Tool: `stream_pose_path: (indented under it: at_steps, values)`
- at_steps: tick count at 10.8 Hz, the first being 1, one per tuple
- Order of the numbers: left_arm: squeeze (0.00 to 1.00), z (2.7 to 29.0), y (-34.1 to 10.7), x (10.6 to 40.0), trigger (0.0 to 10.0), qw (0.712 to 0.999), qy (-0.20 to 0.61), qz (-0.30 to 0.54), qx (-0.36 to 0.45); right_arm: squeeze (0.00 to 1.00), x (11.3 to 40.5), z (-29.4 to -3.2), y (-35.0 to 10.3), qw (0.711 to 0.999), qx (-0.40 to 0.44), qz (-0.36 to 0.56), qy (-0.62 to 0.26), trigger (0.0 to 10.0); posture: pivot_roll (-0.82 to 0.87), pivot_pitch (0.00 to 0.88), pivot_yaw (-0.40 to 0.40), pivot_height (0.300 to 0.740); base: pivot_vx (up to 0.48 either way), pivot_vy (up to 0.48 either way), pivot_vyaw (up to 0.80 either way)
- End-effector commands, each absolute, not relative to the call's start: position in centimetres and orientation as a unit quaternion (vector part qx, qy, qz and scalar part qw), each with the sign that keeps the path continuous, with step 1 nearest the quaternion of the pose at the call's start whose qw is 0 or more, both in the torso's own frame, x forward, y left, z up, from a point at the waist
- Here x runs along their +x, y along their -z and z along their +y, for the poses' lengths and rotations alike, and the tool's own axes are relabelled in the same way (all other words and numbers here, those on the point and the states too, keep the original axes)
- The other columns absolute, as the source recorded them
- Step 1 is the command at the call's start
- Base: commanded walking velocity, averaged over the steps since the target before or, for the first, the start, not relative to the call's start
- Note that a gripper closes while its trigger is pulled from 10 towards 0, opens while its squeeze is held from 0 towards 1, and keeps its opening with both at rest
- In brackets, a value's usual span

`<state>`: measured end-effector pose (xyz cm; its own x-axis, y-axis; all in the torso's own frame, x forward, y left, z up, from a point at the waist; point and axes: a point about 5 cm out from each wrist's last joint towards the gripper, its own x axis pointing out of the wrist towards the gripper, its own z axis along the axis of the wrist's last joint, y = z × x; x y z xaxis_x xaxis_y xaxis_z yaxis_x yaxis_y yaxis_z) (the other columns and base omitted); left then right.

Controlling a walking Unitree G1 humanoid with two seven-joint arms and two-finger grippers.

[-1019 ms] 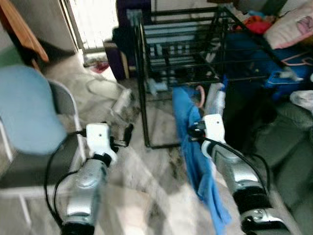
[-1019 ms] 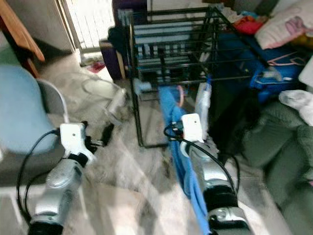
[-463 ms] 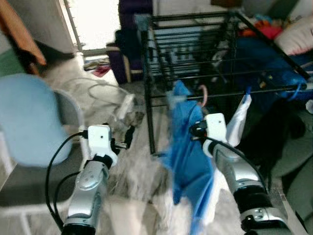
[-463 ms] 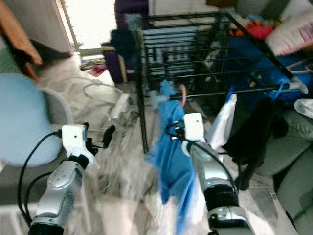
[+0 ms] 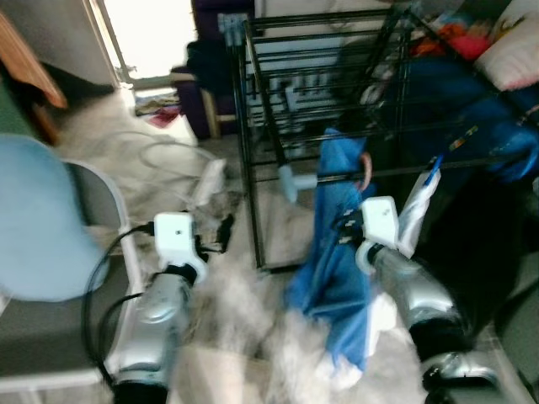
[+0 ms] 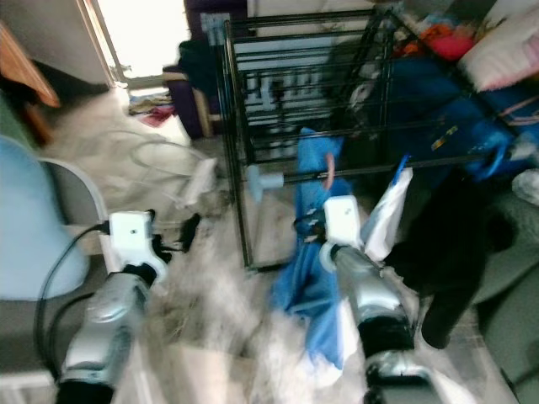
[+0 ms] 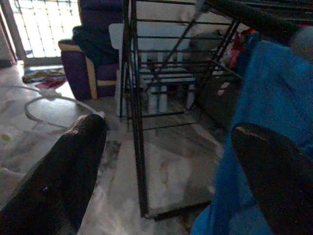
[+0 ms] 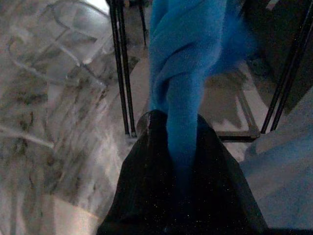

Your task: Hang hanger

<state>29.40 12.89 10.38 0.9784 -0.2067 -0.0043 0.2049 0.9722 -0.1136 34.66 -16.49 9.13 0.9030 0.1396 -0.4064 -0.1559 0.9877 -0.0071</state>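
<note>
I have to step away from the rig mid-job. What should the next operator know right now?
Right hand: shut on the blue garment, in front of the black drying rack.
Left hand: open, holding nothing, low beside the rack's corner post.
The garment hangs from a pink hanger hook that looks to be over the rack's top front bar; blur makes the seating uncertain.
Done: garment brought to the rack, hook apparently on.
Left: confirm the hook is seated, release the right hand, back off.
</note>
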Motion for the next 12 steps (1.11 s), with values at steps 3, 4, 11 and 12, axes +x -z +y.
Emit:
stream_pose_path:
  at_steps: [3,4,11,12]
  values:
    - [0.0,13.5,-10.3,29.3,10.0,0.995,0.088,0.014,-0.05,0.0,35.4,-14.6,-9.8,0.968,-0.031,0.214,-0.127,10.0,-0.04,0.036,0.03,0.74,0.0,0.0,0.0]
    - [0.0,13.4,-10.3,29.2,10.0,0.995,0.087,0.015,-0.051,0.0,35.4,-14.5,-9.7,0.966,-0.031,0.22,-0.133,10.0,-0.04,0.037,0.028,0.74,0.0,0.0,0.0]
    - [0.0,13.0,-9.7,28.9,10.0,0.994,0.09,0.035,-0.052,0.0,36.5,-13.9,-9.2,0.953,0.04,0.267,-0.137,10.0,-0.03,0.045,0.022,0.74,0.0,0.0,0.0]
    - [0.0,13.0,-9.8,29.0,10.0,0.994,0.091,0.035,-0.051,0.0,36.7,-14.1,-9.3,0.953,0.044,0.267,-0.132,10.0,-0.03,0.045,0.023,0.74,0.0,0.0,0.0]
